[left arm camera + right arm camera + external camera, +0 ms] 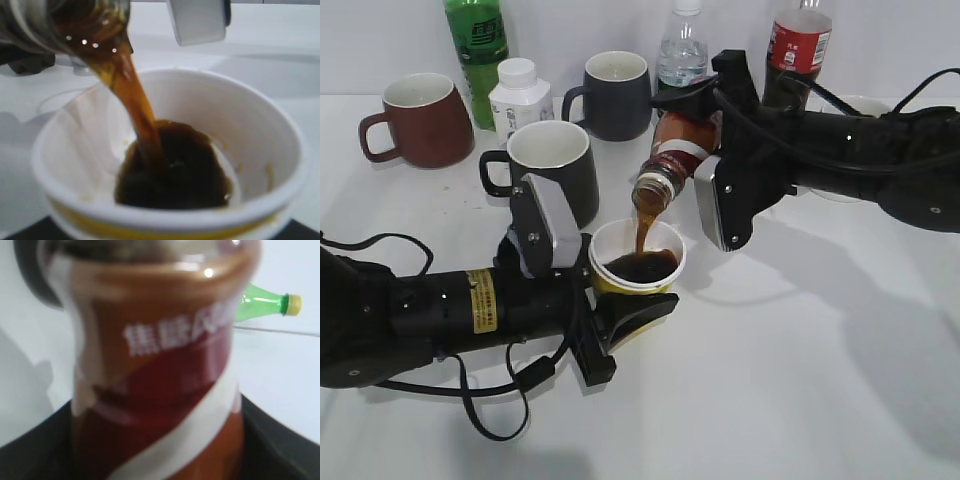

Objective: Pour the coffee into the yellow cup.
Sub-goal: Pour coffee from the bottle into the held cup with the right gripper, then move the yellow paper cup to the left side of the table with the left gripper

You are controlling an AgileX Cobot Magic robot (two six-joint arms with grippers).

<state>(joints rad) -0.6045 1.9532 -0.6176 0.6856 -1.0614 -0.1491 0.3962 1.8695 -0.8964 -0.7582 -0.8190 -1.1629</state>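
Observation:
The yellow cup (620, 283) stands at the table's middle, held by my left gripper (605, 300), which is shut on it. In the left wrist view the cup (260, 150) fills the frame and holds dark coffee at the bottom. My right gripper (705, 150) is shut on the coffee bottle (672, 162), tilted mouth-down over the cup. A brown stream (645, 232) runs from the bottle into the cup; it also shows in the left wrist view (137, 110). The bottle's label (165, 390) fills the right wrist view.
Behind the cup stand a dark grey mug (550, 165), another grey mug (615, 95), a brown-red mug (420, 120), a white pill bottle (520, 95), a green bottle (477, 50), a clear water bottle (682, 50) and a red-labelled cola bottle (798, 45).

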